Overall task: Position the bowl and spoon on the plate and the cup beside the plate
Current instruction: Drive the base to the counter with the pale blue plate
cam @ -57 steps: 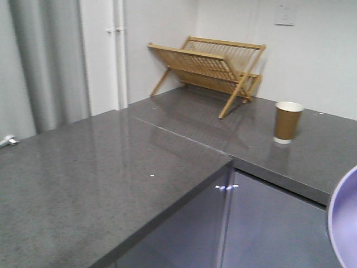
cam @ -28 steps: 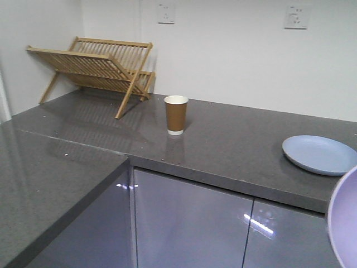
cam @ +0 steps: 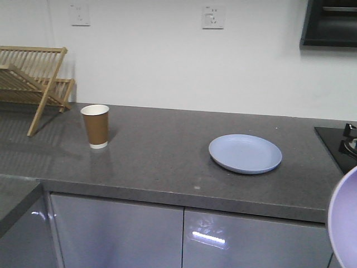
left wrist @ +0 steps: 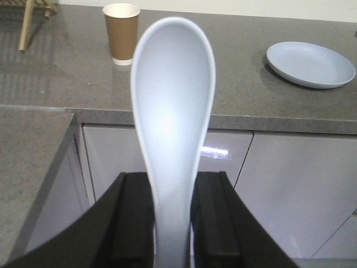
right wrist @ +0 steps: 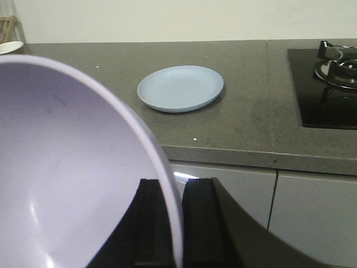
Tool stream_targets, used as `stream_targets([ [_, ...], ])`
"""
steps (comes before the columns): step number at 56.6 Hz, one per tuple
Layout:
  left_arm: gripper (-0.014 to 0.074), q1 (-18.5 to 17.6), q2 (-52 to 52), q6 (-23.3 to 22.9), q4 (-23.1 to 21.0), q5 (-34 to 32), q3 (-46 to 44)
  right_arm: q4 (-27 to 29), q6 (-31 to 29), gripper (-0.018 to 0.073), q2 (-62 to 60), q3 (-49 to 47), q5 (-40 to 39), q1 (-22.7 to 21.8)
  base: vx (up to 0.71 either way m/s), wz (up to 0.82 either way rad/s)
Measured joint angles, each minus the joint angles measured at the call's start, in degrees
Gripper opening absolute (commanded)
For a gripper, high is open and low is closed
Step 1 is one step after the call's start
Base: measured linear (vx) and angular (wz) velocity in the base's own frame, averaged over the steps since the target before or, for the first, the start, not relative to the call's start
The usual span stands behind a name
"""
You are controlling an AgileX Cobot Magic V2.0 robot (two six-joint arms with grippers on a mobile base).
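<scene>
My left gripper point(left wrist: 173, 181) is shut on the handle of the pale blue spoon point(left wrist: 173, 106), whose scoop sticks up in front of the camera. The rim of the lavender bowl point(right wrist: 67, 184) is clamped in my right gripper point(right wrist: 177, 187), which is shut on it; the bowl's edge point(cam: 345, 223) also shows at the lower right of the front view. On the grey counter lies the pale blue plate point(cam: 245, 153) point(left wrist: 310, 64) point(right wrist: 180, 87), with nothing on it. The tan cup point(cam: 96, 125) point(left wrist: 121, 33) stands upright well to the plate's left.
A wooden dish rack point(cam: 34, 81) stands at the counter's far left. A black gas hob point(right wrist: 326, 84) lies to the right of the plate. Grey cabinet doors point(cam: 184, 237) run below the counter edge, and a second counter corner point(left wrist: 30, 162) juts out at lower left.
The front view has swung right: rack and cup slid left, and the plate moved from the right edge toward the middle. The bowl's edge stays at lower right.
</scene>
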Motion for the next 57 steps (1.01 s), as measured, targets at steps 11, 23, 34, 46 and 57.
stream_targets([
  [11, -0.0006, 0.0, 0.0, 0.0, 0.0, 0.0, 0.0, 0.0, 0.0, -0.0009, 0.0, 0.0, 0.0, 0.0, 0.23, -0.29],
  [23, -0.0006, 0.0, 0.0, 0.0, 0.0, 0.0, 0.0, 0.0, 0.0, -0.0009, 0.0, 0.0, 0.0, 0.0, 0.29, -0.11],
  [34, -0.0006, 0.0, 0.0, 0.0, 0.0, 0.0, 0.0, 0.0, 0.0, -0.0009, 0.0, 0.0, 0.1, 0.0, 0.38, 0.01],
  [46, -0.0006, 0.0, 0.0, 0.0, 0.0, 0.1, 0.0, 0.0, 0.0, -0.0009, 0.0, 0.0, 0.1, 0.0, 0.37, -0.06],
  [57, -0.0006, 0.0, 0.0, 0.0, 0.0, 0.1, 0.0, 0.0, 0.0, -0.0009, 0.0, 0.0, 0.1, 0.0, 0.34, -0.08],
])
